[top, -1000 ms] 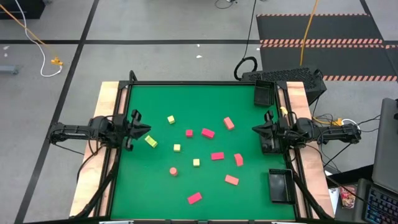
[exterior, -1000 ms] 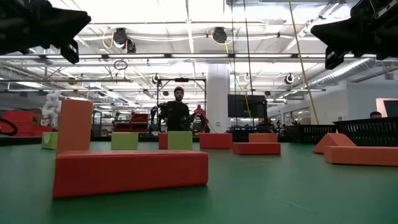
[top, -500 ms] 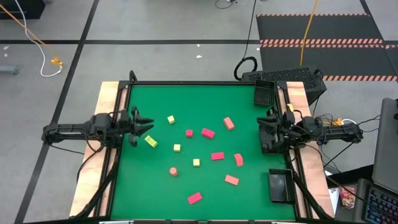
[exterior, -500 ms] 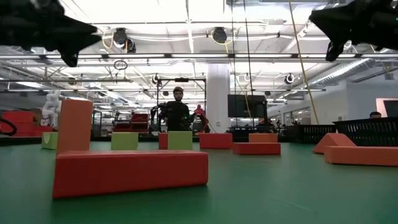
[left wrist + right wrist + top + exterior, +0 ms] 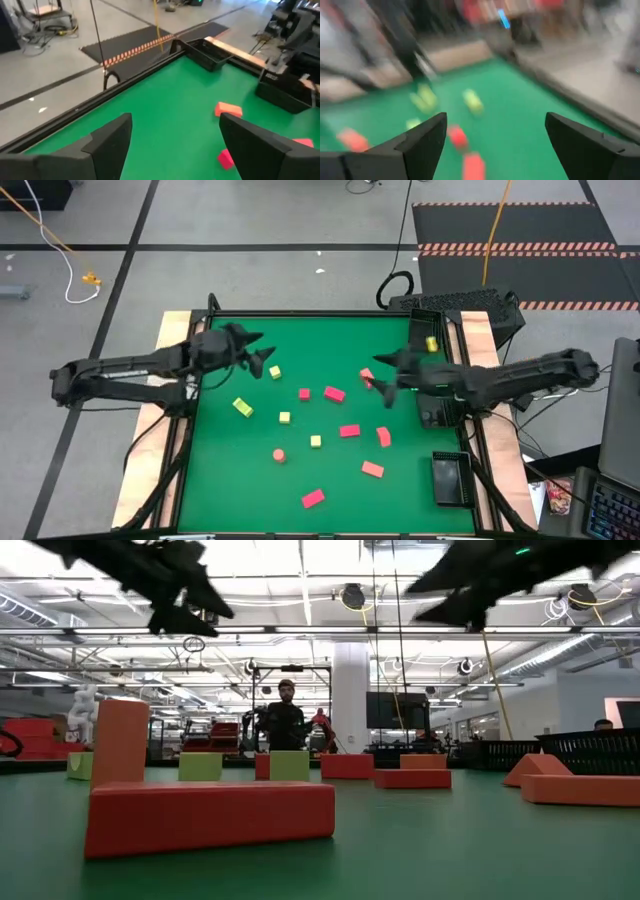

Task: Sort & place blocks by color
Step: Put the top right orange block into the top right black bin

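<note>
The green worktop [image 5: 300,345] carries the blocks [image 5: 334,393], pink-red and yellow-green, scattered across its middle. Both pincers hang above it with fingers spread and empty: left pincer [image 5: 262,360] far-left, right pincer [image 5: 380,373] right of centre. A person [image 5: 286,718] stands in the hall beyond.

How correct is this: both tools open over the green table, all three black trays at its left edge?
No: the high view shows all three black trays at its right edge. The left tool and right tool are open over the green table.
</note>
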